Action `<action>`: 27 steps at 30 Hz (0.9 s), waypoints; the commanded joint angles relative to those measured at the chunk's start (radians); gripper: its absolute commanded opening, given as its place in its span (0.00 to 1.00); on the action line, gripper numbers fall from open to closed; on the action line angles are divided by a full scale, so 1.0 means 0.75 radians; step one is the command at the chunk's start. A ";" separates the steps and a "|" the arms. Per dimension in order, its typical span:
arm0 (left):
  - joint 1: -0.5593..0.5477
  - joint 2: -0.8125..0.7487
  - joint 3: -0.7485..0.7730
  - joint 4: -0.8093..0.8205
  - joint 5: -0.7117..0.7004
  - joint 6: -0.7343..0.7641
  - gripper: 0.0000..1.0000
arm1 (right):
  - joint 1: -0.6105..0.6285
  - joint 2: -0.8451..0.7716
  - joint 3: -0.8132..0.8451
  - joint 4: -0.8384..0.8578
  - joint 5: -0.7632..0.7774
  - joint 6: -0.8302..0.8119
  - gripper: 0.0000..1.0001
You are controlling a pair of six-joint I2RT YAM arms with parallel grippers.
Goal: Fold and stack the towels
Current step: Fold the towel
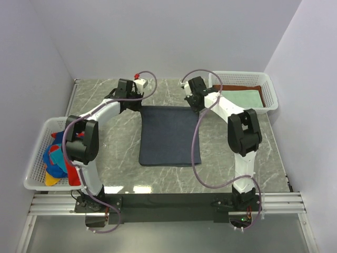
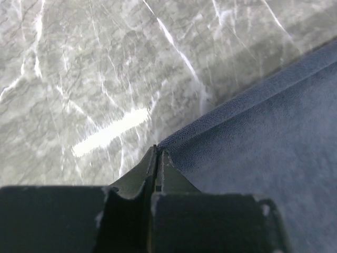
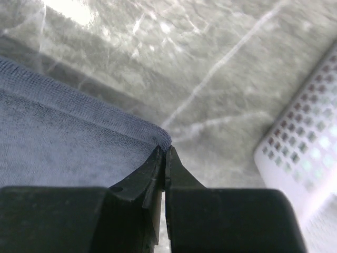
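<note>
Lying flat, the napped slate-blue towel (image 1: 170, 136) is rectangular.

Bright light, glare on table (image 2: 105, 134)

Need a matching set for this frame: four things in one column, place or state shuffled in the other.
Things:
1. blue towel
2. mint towel
3. patterned towels
4. left gripper

Place or state:
A. in the left basket
B. shut on a towel corner
C. spread flat on the table
D. in the right basket

Pairs: 1-C, 2-D, 3-A, 4-B
</note>
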 commanded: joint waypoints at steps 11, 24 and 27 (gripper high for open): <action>-0.014 -0.315 -0.238 0.110 -0.026 -0.105 0.01 | 0.055 -0.452 -0.413 0.214 0.173 0.103 0.00; -0.137 -0.610 -0.485 0.079 -0.173 -0.394 0.01 | 0.208 -0.767 -0.759 0.235 0.249 0.289 0.00; -0.171 -0.638 -0.541 0.030 -0.218 -0.485 0.01 | 0.237 -0.827 -0.822 0.212 0.225 0.334 0.00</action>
